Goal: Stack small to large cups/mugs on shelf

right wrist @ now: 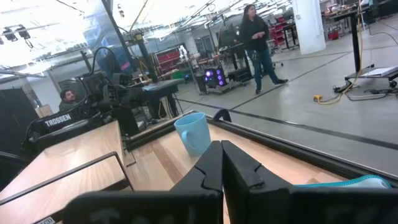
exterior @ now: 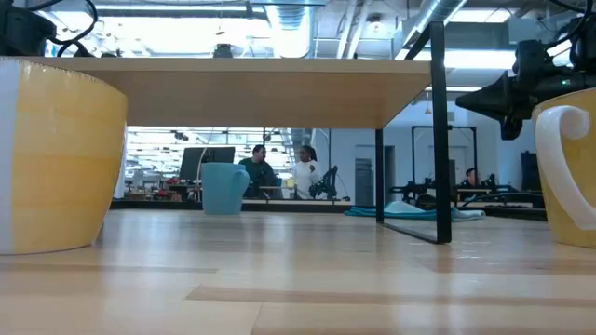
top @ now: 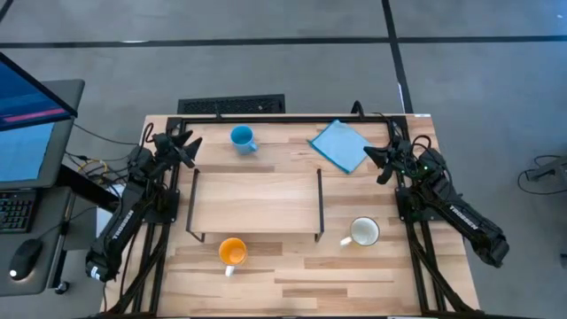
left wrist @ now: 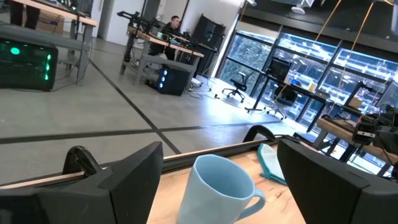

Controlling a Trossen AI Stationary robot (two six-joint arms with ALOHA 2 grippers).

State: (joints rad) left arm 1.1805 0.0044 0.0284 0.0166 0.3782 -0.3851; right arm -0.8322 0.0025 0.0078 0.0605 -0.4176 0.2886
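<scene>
The blue mug stands upright near the table's far edge, just beside the empty, wide-open left gripper, with the cloth by the shut, empty right gripper, the bare shelf mid-table, and the orange mug and white mug nearer the front edge.

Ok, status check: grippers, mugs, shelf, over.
Left gripper open, facing the blue mug; right gripper shut beside the blue cloth. Shelf bare; orange mug and white mug on the table. Nothing blocking.
</scene>
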